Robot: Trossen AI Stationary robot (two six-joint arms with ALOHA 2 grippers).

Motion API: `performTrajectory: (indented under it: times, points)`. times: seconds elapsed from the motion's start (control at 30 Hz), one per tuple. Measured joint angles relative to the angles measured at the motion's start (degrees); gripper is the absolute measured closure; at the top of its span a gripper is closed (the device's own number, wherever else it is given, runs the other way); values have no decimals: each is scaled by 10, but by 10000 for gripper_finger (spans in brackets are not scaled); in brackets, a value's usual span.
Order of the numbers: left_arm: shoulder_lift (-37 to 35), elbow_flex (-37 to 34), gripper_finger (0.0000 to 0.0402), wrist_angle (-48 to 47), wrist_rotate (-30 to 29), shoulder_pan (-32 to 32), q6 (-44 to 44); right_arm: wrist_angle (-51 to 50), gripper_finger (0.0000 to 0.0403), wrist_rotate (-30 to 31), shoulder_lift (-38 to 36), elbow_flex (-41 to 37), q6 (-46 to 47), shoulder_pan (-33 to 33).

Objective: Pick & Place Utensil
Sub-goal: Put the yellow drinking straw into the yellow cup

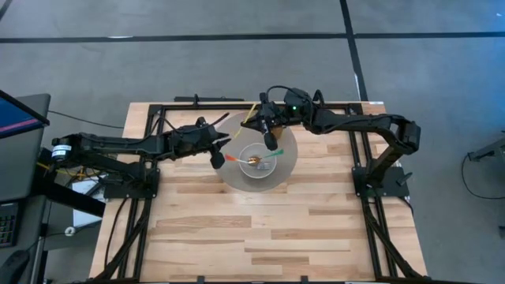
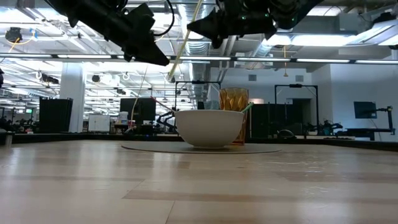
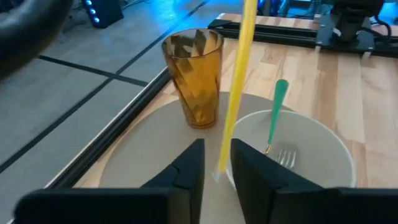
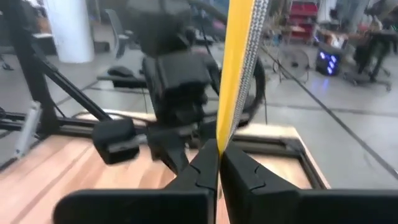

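A long yellow utensil [image 2: 183,40] hangs slanted in the air above a white bowl [image 2: 208,127]. My right gripper [image 4: 218,155] is shut on it. My left gripper [image 3: 217,165] is open, with one finger on each side of the utensil's lower end [image 3: 221,168]; I cannot tell whether they touch it. In the high view the left gripper [image 1: 217,160] is at the bowl's left and the right gripper [image 1: 271,143] over its far rim. A green-handled spoon [image 3: 275,112] lies in the bowl, its handle on the rim. An amber cup [image 3: 193,74] stands behind the bowl. My right gripper pinches the yellow utensil between its two fingers, on a stretch of the shaft [image 4: 222,134] above the lower end. The utensil runs on past the fingertips, with a grey edge along one side. It is lifted clear of the table and tilted steeply over the bowl.
Bowl and cup stand on a round grey mat [image 1: 288,170] at the far middle of the wooden table [image 1: 260,229]. Black frame rails [image 1: 363,166] run along both sides and the far edge. The near half of the table is bare wood.
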Motion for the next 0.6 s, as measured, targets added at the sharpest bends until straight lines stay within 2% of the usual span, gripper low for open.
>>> performTrajectory:
  times: [0.23,0.33,0.47,0.6]
  points:
    - [0,0,290,0,-7,0,0,-93,400,109,-2,0,-14,-5]
    - [0,0,286,0,-7,0,0,-123,402,114,-23,-1,-15,-13]
    - [0,0,287,0,-7,0,0,-167,401,137,-86,0,-19,-22]
    - [0,0,289,0,-7,0,-1,-278,402,239,-162,0,-59,-27]
